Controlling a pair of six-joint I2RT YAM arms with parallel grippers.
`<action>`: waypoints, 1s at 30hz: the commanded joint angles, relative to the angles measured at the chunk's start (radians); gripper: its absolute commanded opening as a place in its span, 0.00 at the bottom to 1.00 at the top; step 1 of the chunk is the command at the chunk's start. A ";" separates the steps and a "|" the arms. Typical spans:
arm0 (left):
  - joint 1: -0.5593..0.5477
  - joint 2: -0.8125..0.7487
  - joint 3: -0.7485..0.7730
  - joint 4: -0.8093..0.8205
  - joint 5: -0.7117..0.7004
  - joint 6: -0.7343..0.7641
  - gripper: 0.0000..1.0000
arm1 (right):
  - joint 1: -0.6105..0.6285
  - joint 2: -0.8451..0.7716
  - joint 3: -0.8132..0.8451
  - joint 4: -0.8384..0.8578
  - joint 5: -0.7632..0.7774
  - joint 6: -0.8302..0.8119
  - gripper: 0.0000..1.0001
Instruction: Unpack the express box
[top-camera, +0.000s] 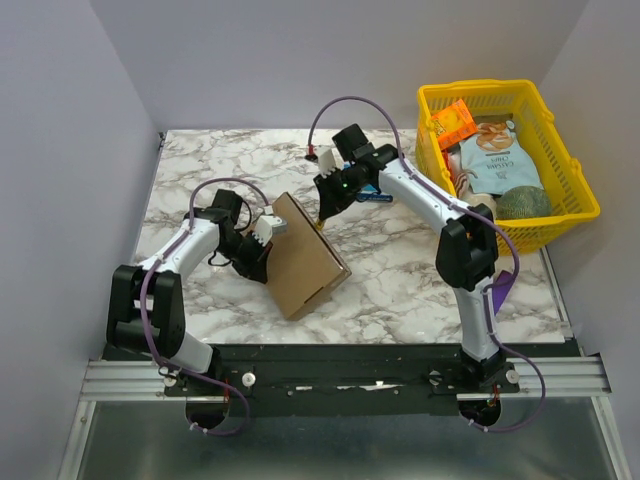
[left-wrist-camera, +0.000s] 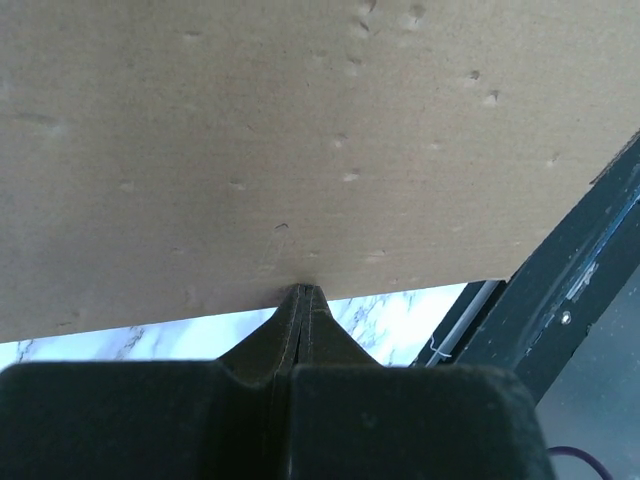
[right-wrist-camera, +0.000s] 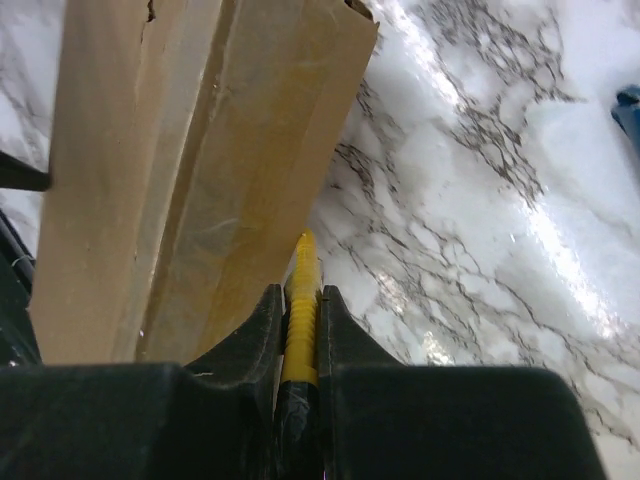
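Note:
The express box (top-camera: 300, 258), flat brown cardboard, stands tilted on its edge on the marble table between the two arms. My left gripper (top-camera: 262, 240) is shut, its tips (left-wrist-camera: 303, 292) pressed against the box's broad face (left-wrist-camera: 300, 130) with nothing between them. My right gripper (top-camera: 325, 205) is shut on a thin yellow ridged tool (right-wrist-camera: 303, 255). The tool's tip sits beside the taped narrow side of the box (right-wrist-camera: 200, 150), near its middle; I cannot tell whether it touches.
A small blue box (top-camera: 375, 197) lies on the table behind the right gripper and shows at the edge of the right wrist view (right-wrist-camera: 630, 105). A yellow plastic basket (top-camera: 575, 205) with snack packets stands at the back right. The dark table frame (left-wrist-camera: 560, 310) runs along the near edge.

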 joint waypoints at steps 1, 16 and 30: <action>-0.003 0.054 -0.013 0.035 -0.095 -0.009 0.00 | 0.026 -0.033 0.043 -0.020 -0.162 0.025 0.01; -0.010 0.036 -0.001 0.017 0.047 0.080 0.00 | 0.035 -0.069 0.075 -0.014 -0.185 0.057 0.01; -0.037 -0.501 -0.260 0.011 -0.034 0.555 0.25 | 0.067 -0.073 0.069 -0.011 -0.182 0.061 0.01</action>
